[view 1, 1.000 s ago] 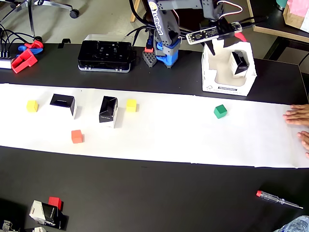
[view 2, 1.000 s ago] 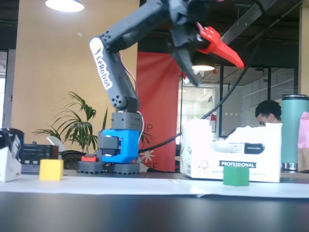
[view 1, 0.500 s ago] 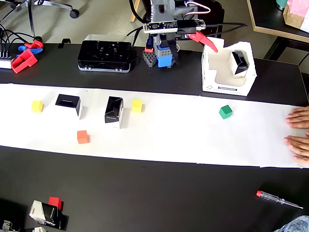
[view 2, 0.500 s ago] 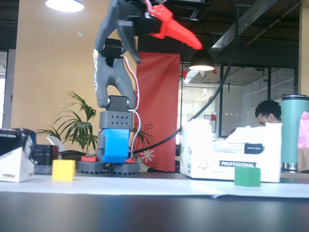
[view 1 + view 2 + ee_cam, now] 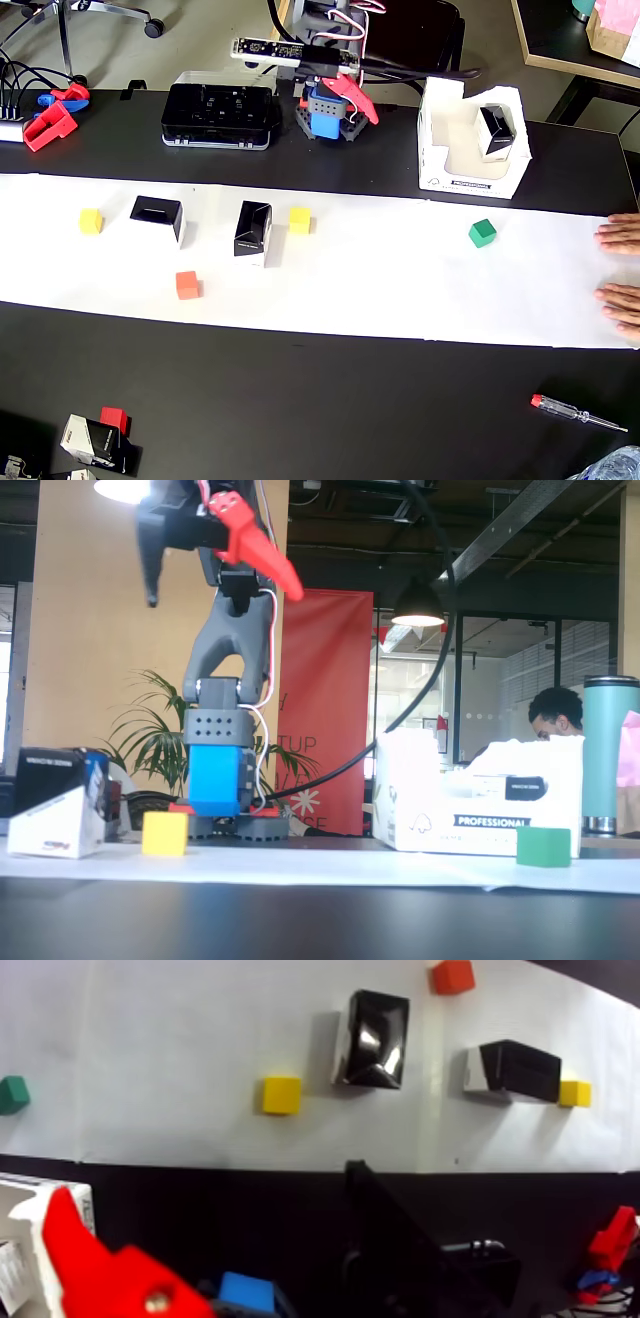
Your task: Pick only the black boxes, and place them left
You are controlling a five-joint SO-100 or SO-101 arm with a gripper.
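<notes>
White paper strip (image 5: 380, 280) runs across the dark bench (image 5: 330, 400). Two black boxes (image 5: 157, 217) (image 5: 253, 229) stand on its left half in the overhead view, a yellow cube (image 5: 300, 220) just beside the second box; wide bare paper lies between them and the green cube (image 5: 482, 233). A third black box (image 5: 496, 130) sits inside the white carton (image 5: 472, 140). Arm folded back, raised; gripper (image 5: 229, 1236) wide apart, empty. A person's hands (image 5: 625, 270) rest at the paper's right edge.

Glossy black boxes (image 5: 253, 229); yellow cube (image 5: 300, 220), seemingly plain.
</notes>
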